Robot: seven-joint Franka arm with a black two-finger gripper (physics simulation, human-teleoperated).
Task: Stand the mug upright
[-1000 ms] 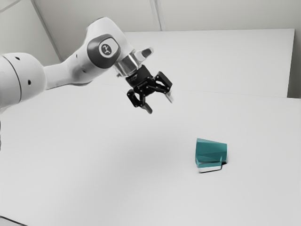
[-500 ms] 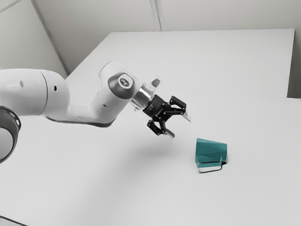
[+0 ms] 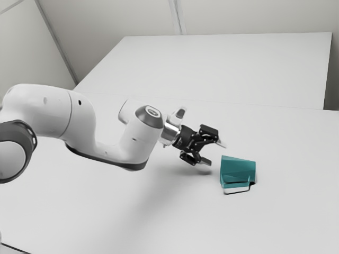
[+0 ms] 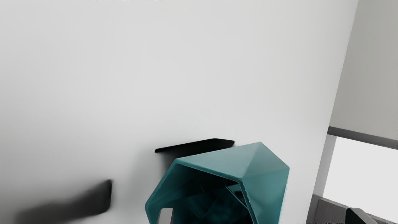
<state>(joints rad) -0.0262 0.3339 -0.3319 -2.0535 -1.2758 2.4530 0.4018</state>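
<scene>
White tabletop (image 3: 296,217) w/ teal mug (image 3: 238,169) on its side, mouth (image 4: 199,194) twd nearby gripper (image 3: 214,153), spread wide, pinching nothing. Risk: going in off-centre, poss. snagging rim (image 4: 209,170) w/ one finger (image 4: 166,215), then shoving or rolling mug away instead of gripping.
</scene>
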